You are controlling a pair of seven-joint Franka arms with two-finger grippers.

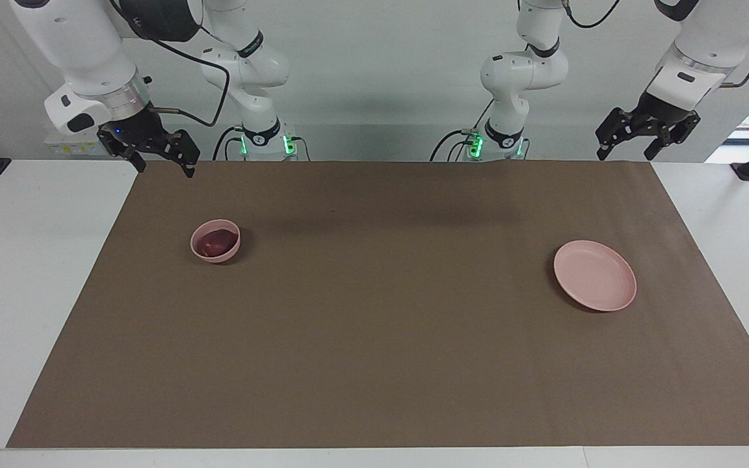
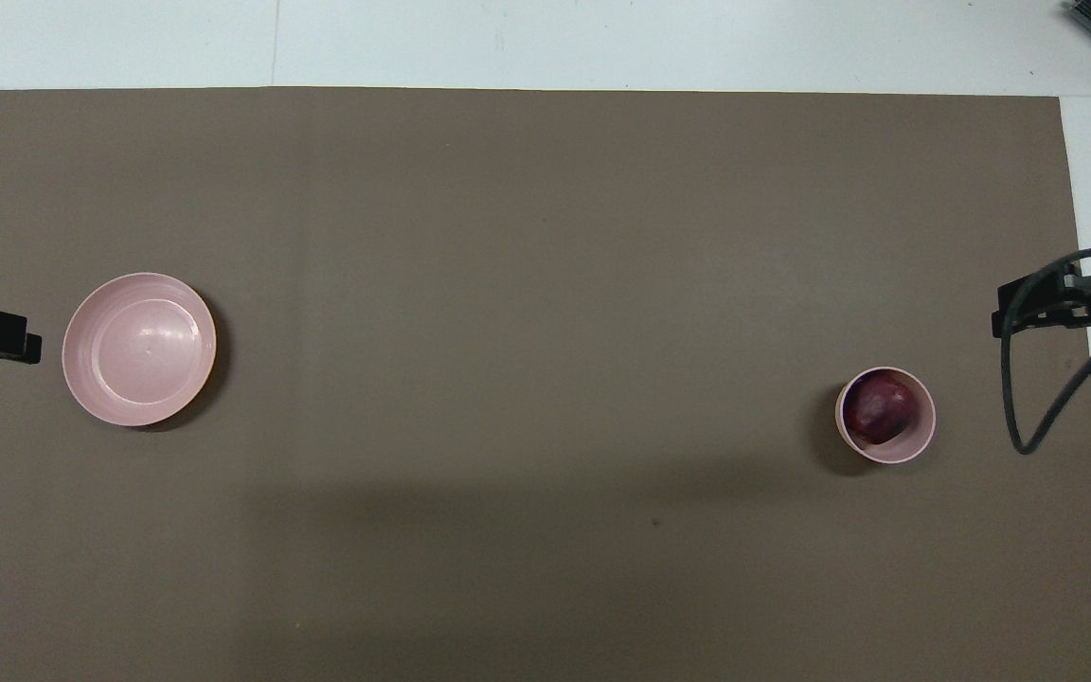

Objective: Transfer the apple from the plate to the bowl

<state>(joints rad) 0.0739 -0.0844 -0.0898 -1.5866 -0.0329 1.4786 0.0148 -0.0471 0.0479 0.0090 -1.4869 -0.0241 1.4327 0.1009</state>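
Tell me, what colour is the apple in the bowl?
Dark red; the apple shows best in the overhead view, inside the pale pink bowl.

White table (image 1: 36, 292) carries brown mat (image 1: 387, 338). On mat: plate (image 1: 595, 275) toward left arm's end; bowl (image 1: 216, 241) toward right arm's end, well apart.

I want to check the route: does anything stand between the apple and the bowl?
Nothing does: the apple already lies inside the bowl, and the plate holds nothing. The right gripper and left gripper hang raised, holding nothing.
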